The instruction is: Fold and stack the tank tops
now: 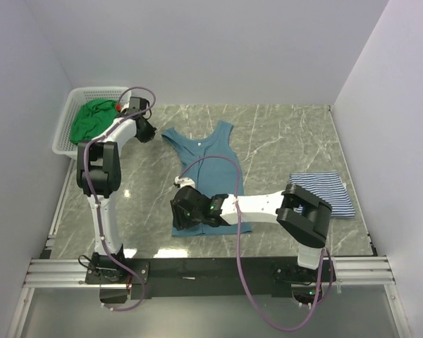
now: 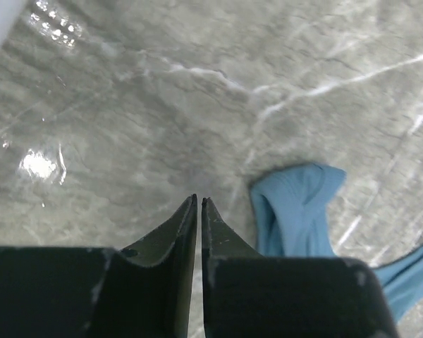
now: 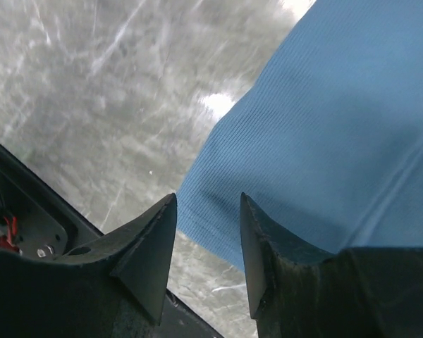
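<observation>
The teal-blue tank top [image 1: 206, 165] lies spread flat mid-table, straps toward the back. My left gripper [image 1: 151, 131] hovers just left of its left strap [image 2: 296, 211]; the jaws are shut, only a hairline slit between them, with nothing held [image 2: 199, 200]. My right gripper [image 1: 178, 211] is at the top's near-left hem corner [image 3: 218, 204], open, with the hem edge showing in the gap between its fingers [image 3: 208, 201]. The striped tank top [image 1: 326, 191] lies folded at the right. The green tank top [image 1: 92, 120] sits bunched in the basket.
A white lattice basket [image 1: 65, 134] stands at the back left by the wall. The table's dark front rail [image 3: 28, 204] runs close beside the right gripper. Grey marble table [image 1: 282, 134] shows between the tops.
</observation>
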Controlling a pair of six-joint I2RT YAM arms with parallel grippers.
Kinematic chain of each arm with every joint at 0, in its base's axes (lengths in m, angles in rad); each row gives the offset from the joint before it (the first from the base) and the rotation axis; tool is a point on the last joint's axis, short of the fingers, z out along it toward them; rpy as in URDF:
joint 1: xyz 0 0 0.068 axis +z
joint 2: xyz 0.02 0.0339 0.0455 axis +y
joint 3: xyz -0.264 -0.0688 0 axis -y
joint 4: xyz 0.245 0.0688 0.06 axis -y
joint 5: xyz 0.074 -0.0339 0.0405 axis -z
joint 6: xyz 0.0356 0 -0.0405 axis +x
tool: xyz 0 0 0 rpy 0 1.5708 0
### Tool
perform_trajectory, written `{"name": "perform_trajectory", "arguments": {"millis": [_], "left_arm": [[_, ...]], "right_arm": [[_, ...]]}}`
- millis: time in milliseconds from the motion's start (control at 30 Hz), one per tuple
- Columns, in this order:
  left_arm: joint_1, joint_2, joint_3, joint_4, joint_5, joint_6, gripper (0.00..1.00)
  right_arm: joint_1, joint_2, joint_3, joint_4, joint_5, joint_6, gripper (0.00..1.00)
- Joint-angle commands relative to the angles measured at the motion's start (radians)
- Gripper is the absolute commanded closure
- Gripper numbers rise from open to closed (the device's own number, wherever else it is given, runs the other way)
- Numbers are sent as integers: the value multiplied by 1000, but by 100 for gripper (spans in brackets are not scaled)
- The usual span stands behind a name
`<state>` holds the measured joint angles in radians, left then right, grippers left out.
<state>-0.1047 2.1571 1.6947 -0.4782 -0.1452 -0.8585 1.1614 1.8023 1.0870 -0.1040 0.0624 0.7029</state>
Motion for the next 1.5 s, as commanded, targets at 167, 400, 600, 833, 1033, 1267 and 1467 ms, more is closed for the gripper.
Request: {"name": "perform_trajectory", "arguments": {"millis": [167,400,600,833,1033,1267,1467], "left_arm": [[3,69,71,27,78,21,92],[2,121,79,64,111,7,94],[-9,150,97,115,167,6,94],[-26,130,86,177,229,-34,96],[-44,104,92,230,292,-63,97],[-58,145,192,250,384,-82,96],[-66,202,255,250,426,-82,95]], "right_arm": [[11,-12,-102,69,-42,20,57],[12,-60,-163,82,-113,12,62],[11,-103,-213,72,-136,15,63],[9,-112,-242,64,-139,21,64],[-8,-113,-265,82,-150,38,65],[-26,-124,-248,86,-162,37,64],[-63,-133,-226,93,-191,35,64]]}}
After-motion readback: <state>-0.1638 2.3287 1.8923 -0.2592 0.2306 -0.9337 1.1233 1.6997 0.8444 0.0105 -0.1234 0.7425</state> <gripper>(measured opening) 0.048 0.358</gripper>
